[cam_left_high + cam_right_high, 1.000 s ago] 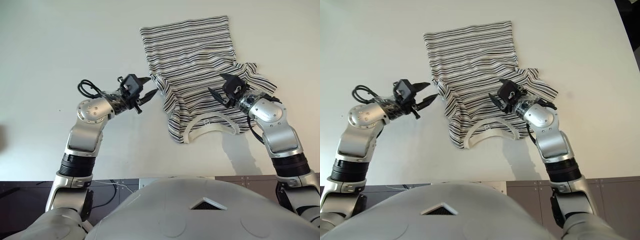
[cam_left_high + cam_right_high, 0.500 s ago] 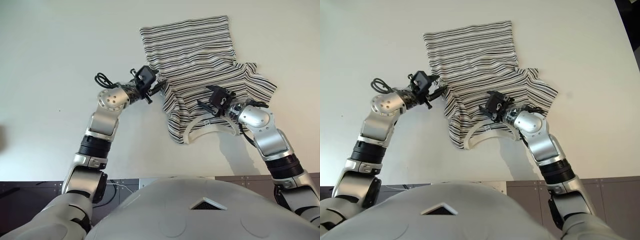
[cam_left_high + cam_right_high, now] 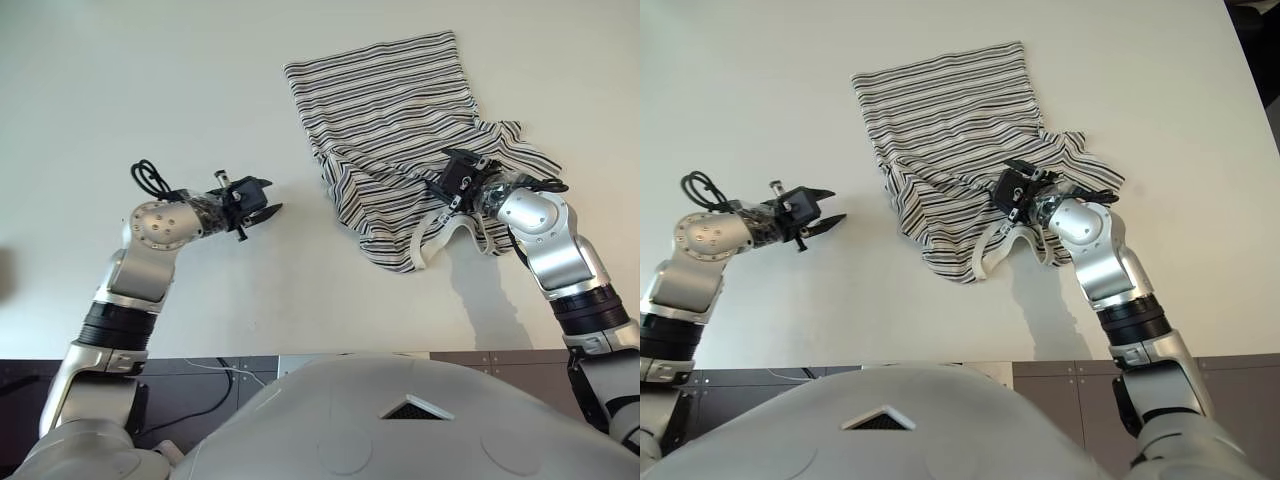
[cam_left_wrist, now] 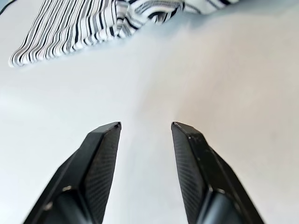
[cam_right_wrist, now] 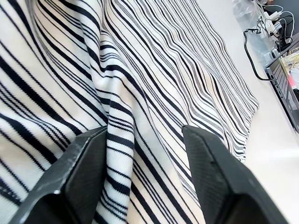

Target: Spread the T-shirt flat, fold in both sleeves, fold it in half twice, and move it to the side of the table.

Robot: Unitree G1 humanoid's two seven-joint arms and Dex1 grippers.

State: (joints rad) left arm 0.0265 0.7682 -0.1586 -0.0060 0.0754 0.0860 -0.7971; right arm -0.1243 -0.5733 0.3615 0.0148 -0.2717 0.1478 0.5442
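My right claw (image 5: 145,128) is spread, its two black fingers (image 5: 212,186) set down on the black-and-white striped T-shirt (image 3: 385,90), with a raised ridge of the cloth lying between them but not pinched. This claw sits on the near, rumpled end of the shirt, just beside the white ribbed collar (image 3: 432,238), which curls in a loose loop on the side towards me. To the right of the claw, a crumpled sleeve (image 3: 520,150) sticks out sideways. Beyond the claw, the shirt's body stretches away across the smooth white table (image 3: 150,80), lying flatter there and ending in a straight hem at the far end. The whole shirt lies right of the table's middle, slightly askew. My left claw (image 4: 145,125) is also spread, its fingers parted with nothing between them. It is low over bare tabletop, pointing towards the shirt's left edge and well apart from it
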